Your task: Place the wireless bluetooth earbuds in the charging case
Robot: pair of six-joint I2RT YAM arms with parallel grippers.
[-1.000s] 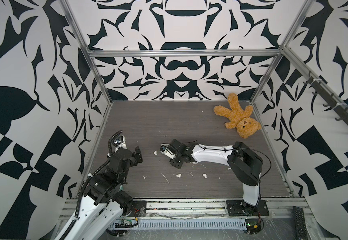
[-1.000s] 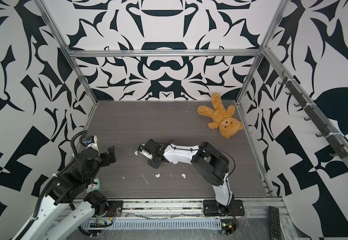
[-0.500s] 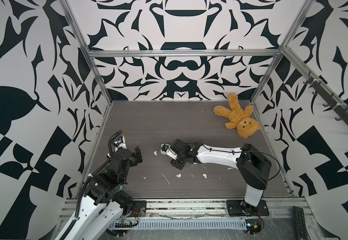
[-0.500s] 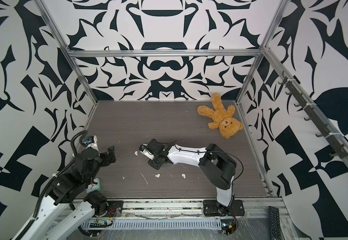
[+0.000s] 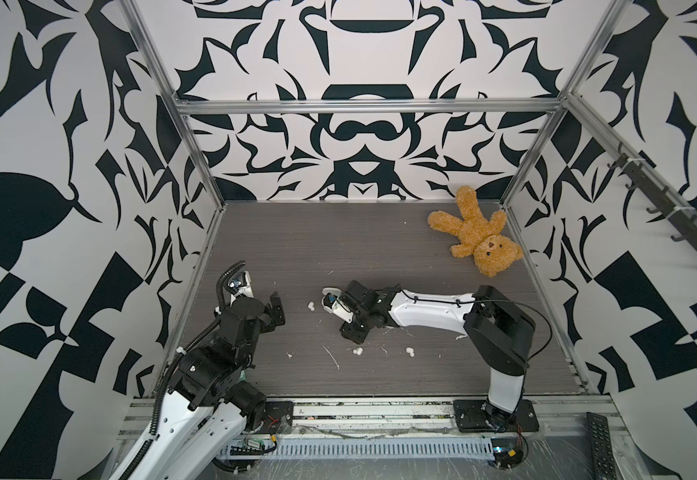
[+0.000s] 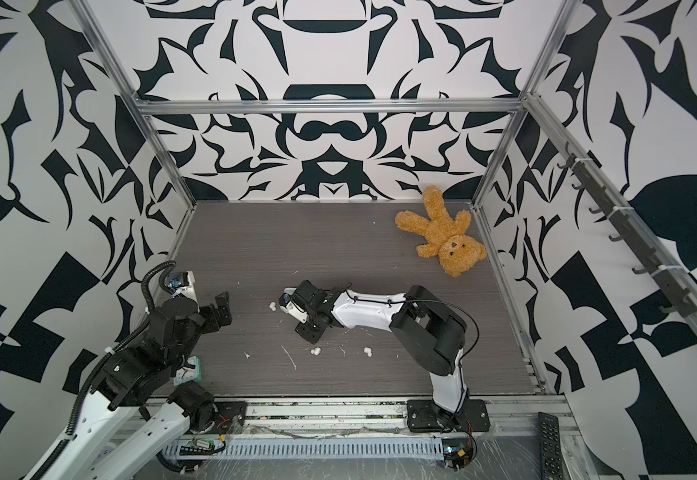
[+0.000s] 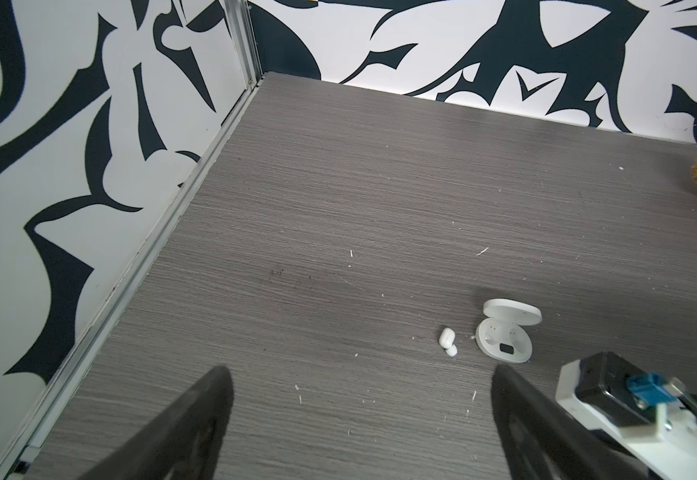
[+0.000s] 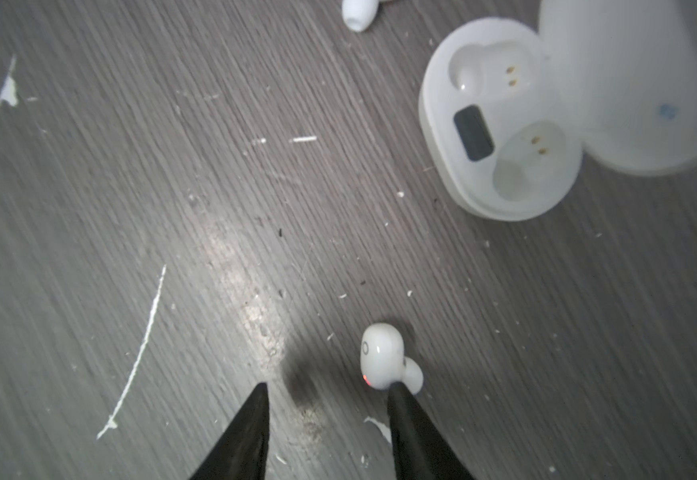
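The white charging case [image 8: 500,137] lies open on the grey floor, lid [image 8: 629,83] back and both wells empty; it also shows in the left wrist view [image 7: 504,340], and its lid peeks past the arm in a top view [image 5: 330,289]. One earbud [image 8: 384,357], red light lit, lies at the tip of a finger of my right gripper [image 8: 330,390], which is open with nothing between its fingers. Another earbud [image 5: 310,306] lies beside the case. Two more earbuds [image 5: 357,351] [image 5: 410,352] lie nearer the front. My left gripper [image 7: 361,370] hangs wide open and empty at the left.
A brown teddy bear [image 5: 475,237] lies at the back right. White debris streaks [image 5: 332,357] dot the floor. A remote control [image 5: 600,440] rests on the front ledge. A small teal clock [image 6: 188,374] sits under the left arm. Patterned walls enclose the floor.
The right arm's elbow has swung to the right and its jaws have widened a little. The left arm has not moved.
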